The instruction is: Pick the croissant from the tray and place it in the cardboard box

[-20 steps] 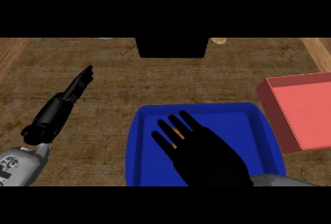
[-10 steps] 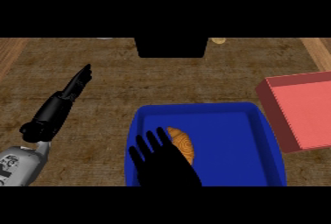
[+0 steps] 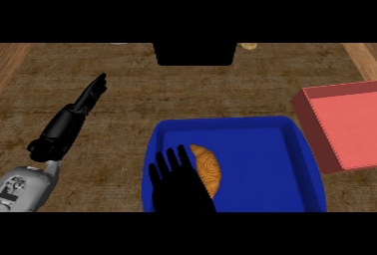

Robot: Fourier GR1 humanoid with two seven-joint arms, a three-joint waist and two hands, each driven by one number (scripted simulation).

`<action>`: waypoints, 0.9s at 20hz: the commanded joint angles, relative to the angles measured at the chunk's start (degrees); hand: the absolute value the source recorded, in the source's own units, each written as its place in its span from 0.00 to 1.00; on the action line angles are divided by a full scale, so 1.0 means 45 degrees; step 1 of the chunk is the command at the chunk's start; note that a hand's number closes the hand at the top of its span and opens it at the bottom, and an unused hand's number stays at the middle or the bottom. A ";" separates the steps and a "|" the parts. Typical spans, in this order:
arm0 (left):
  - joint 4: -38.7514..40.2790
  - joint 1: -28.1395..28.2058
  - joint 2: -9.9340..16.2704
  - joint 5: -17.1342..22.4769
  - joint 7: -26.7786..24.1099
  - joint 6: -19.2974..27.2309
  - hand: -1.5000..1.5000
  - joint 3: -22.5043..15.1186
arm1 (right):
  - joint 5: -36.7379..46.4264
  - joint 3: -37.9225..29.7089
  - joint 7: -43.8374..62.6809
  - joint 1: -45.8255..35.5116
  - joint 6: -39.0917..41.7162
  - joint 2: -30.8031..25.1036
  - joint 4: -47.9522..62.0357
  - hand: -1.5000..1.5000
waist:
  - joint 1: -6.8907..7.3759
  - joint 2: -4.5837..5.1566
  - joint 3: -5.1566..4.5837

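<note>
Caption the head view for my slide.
Right hand open beside the croissant in the blue tray; red box waits.

No readable text, label, brand, number or sign is showing anywhere: nothing is appearing on the blue tray (image 3: 305, 164), the red box (image 3: 346, 124) or the wooden counter (image 3: 147, 89).

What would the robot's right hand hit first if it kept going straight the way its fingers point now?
Likely the far wall of the blue tray. The right hand lies beside the croissant, fingers pointing up the view over bare tray floor. Height is unclear, so it might pass over the wall.
</note>
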 commanded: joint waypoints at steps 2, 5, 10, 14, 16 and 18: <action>0.0361 -0.0076 -0.0320 -0.0400 -0.0117 -0.0454 0.50 0.0334 | 0.0802 -0.0653 0.0318 0.0310 0.1134 -0.0127 -0.0479 0.00 | -0.0021 0.0008 0.0003; -0.0723 0.0653 -0.0473 -0.0661 0.0230 -0.0218 0.50 0.0236 | 0.2049 0.0417 0.0325 0.1103 0.0300 0.0204 0.0384 0.00 | 0.0050 -0.0006 0.0006; 0.0089 0.0655 -0.0400 -0.0832 -0.0581 -0.0909 0.50 0.0945 | 0.2735 -0.0774 -0.1582 0.0738 0.0092 -0.0717 0.1273 0.00 | 0.0039 0.0020 0.0005; -0.1288 0.1192 -0.0745 -0.1200 0.0433 -0.0842 0.50 0.0975 | 0.3796 -0.0317 -0.2054 0.1429 -0.0469 -0.0269 0.1936 0.00 | 0.0082 0.0009 0.0007; -0.0050 0.0342 -0.1112 -0.1315 0.0053 -0.1232 0.50 0.1332 | 0.3753 -0.0924 -0.2731 0.1382 0.0181 -0.0375 0.1817 0.00 | 0.0016 0.0020 0.0005; 0.0264 -0.0529 -0.1273 -0.1156 0.0505 -0.1477 0.50 0.1475 | 0.4160 -0.0752 -0.2516 0.1091 -0.0555 0.1131 0.3319 0.00 | 0.0027 0.0035 0.0005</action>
